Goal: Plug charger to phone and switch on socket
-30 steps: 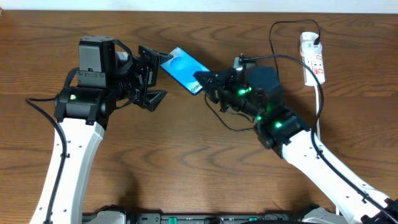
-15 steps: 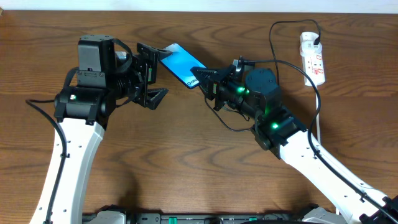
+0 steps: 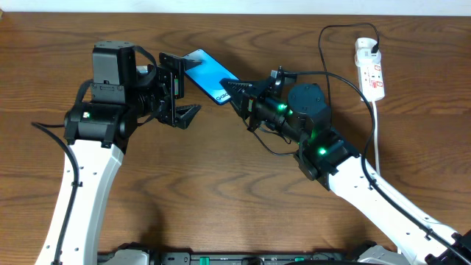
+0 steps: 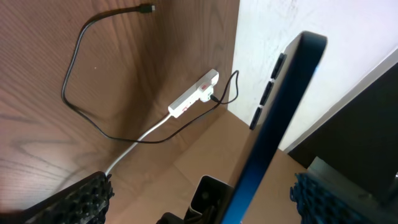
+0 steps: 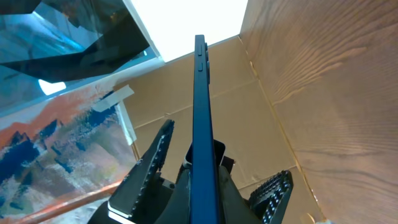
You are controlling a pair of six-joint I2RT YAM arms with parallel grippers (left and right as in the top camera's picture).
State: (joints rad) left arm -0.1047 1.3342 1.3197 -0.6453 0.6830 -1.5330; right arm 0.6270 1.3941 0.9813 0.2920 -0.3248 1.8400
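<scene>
The phone (image 3: 206, 72), with a blue screen, is held off the table between both arms. My right gripper (image 3: 234, 90) is shut on its right end. The right wrist view shows the phone (image 5: 200, 106) edge-on, running up from my right gripper (image 5: 202, 202). My left gripper (image 3: 180, 85) is open, its fingers on either side of the phone's left end without touching it. In the left wrist view the phone (image 4: 273, 124) rises between the wide jaws of my left gripper (image 4: 202, 194). The charger cable (image 3: 321, 44) loops from the socket (image 3: 370, 70). Its plug (image 4: 147, 8) lies loose on the table, away from the socket (image 4: 193, 96).
The socket's white cord (image 3: 377, 140) runs down the right side of the table, beside my right arm. A loop of black cable (image 3: 274, 150) lies under the right gripper. A cardboard wall (image 4: 205, 149) stands beyond the table's edge.
My right gripper has carried the phone left and away from me, so its left end now sits between the left gripper's open fingers. The left arm has barely moved.
</scene>
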